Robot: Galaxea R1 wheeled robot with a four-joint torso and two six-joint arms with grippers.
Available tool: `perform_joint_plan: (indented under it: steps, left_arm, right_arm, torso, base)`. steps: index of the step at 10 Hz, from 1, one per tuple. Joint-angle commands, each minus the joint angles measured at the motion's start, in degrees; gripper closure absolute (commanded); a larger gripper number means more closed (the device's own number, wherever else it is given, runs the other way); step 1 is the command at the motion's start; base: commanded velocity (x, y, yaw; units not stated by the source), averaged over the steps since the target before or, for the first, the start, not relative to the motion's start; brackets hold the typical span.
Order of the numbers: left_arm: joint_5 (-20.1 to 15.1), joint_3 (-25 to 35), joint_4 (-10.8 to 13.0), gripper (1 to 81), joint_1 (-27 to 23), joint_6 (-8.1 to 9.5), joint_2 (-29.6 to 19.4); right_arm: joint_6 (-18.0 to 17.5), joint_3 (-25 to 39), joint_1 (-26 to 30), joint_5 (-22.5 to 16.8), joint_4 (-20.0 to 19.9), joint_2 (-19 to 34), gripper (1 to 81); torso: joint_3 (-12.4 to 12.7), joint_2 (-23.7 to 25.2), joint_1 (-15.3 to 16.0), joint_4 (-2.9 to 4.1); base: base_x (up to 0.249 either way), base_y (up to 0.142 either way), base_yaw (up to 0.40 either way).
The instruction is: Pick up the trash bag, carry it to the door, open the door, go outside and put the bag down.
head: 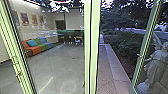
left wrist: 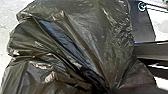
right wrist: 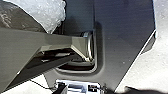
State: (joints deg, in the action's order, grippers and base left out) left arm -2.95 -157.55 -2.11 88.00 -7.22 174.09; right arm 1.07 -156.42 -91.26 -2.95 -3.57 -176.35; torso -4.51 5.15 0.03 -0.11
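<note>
"Entry one, edges and room?"

"Green post (head: 94, 47), upright at mid-view. Beyond its right side, a narrow walkway (head: 101, 70) with a paler slab edging (head: 116, 67), bordered by a hedge (head: 122, 45). Farther right, a glass door (head: 144, 45), green-framed, small handle (head: 140, 56). Whether the span between post and door is free of glass: cannot tell."

"Left of the post?"

"Glass pane, with a room visible in it: broad grey floor (head: 60, 62), a low sofa (head: 32, 50) near the wall."

"Entry two, arm pose and tool?"

"Left wrist: camera close to the trash bag (left wrist: 75, 37), pale ground (left wrist: 6, 27) past the bag's edge. Left gripper: whether wide, narrow or holding the bag, cannot tell. Right wrist: camera facing the robot's dark plate (right wrist: 122, 32). Right gripper: wide or narrow, cannot tell."

"Entry three, materials?"

"Bag: thin black plastic, glossy, creased, folds running together. Near the plate, clear crinkled plastic (right wrist: 51, 15). Sofa: orange, green and blue sections, one turquoise cushion (head: 32, 43). Behind the door's glass, a pale, statue-like figure (head: 156, 60)."
</note>
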Motion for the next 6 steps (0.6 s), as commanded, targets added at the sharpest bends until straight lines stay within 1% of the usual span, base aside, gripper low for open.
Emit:
perform_joint_plan:
  steps: [1, 3, 5, 6]
  left_arm:
    - [-3.29, -0.04, 0.61, 81.1, -2.88, 0.01, -0.59]
    - [-3.29, -0.13, 0.61, 81.1, -3.22, -0.08, -0.67]
    - [-3.29, -0.13, 0.61, 81.1, -3.58, -0.08, -0.85]
    - [-3.29, -0.13, 0.61, 81.1, -3.58, -0.08, -0.85]
  right_arm:
    - [0.42, 0.25, 2.08, -1.44, 0.67, -0.78, 1.0]
    - [0.42, -1.42, 1.47, -0.48, 0.23, -0.78, 1.0]
    - [0.33, -0.98, 0.41, 3.38, 0.23, -0.87, 1.0]
    - [0.33, -0.54, 0.33, 3.65, 0.58, -0.87, 1.0]
  torso:
    - [0.00, 0.00, 0.00, 0.00]
    - [0.00, 0.00, 0.00, 0.00]
    - [0.00, 0.00, 0.00, 0.00]
    - [0.00, 0.00, 0.00, 0.00]
  base:
    - [0.000, 0.000, -0.195]
    - [0.000, 0.000, -0.195]
    - [0.000, 0.000, -0.195]
    - [0.000, 0.000, -0.195]
